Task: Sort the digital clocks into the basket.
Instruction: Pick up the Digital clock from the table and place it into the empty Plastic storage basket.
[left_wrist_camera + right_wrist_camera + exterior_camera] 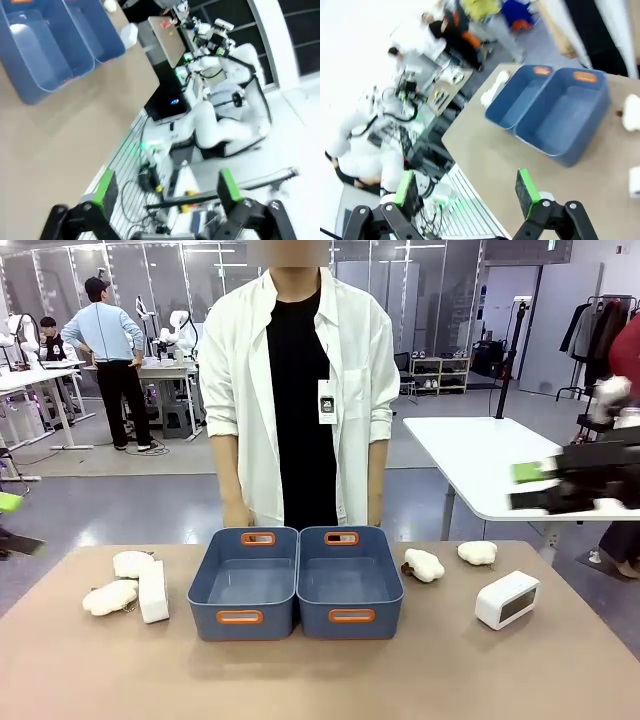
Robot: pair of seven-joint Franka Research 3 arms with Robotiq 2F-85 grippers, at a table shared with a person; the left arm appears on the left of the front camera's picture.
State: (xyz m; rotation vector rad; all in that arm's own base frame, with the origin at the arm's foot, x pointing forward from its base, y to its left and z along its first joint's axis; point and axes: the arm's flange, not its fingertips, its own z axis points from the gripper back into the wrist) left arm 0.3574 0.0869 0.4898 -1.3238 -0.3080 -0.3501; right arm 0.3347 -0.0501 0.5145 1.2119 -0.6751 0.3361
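Front, bins: left bin (205, 612) and right bin (388, 610) stand touching at centre frame. Both are empty, and I cannot tell which one is meant as the basket.
Front, clocks: first clock (507, 599) lies on the table at lower right, well apart from the bins. Second clock (153, 592) stands on edge at lower left, touching the plush toys (110, 597).
Front, person: stands behind the bins with arms hanging and hands (237, 512) near the far rims, holding nothing.
Front, grippers: right gripper (537, 487) is a blur at the right edge, above the table and high over the first clock. Left gripper (12, 522) sits at the far left edge, off the table.
Left wrist, gripper: the left gripper (166, 192) has its jaws spread wide with nothing between them, over the floor beyond the table edge.
Left wrist, bins: both are at upper left, and a white block beyond them may be a clock.
Right wrist, gripper: the right gripper (466, 192) has its jaws spread wide and empty, above the table's near edge.
Right wrist, clock: a white corner at the right edge, lower down, is probably the first clock (635, 182).
Progress: no clock is in a bin or in a grip, so both are left to sort. Judging by position, the right arm looks closest to a first pick.
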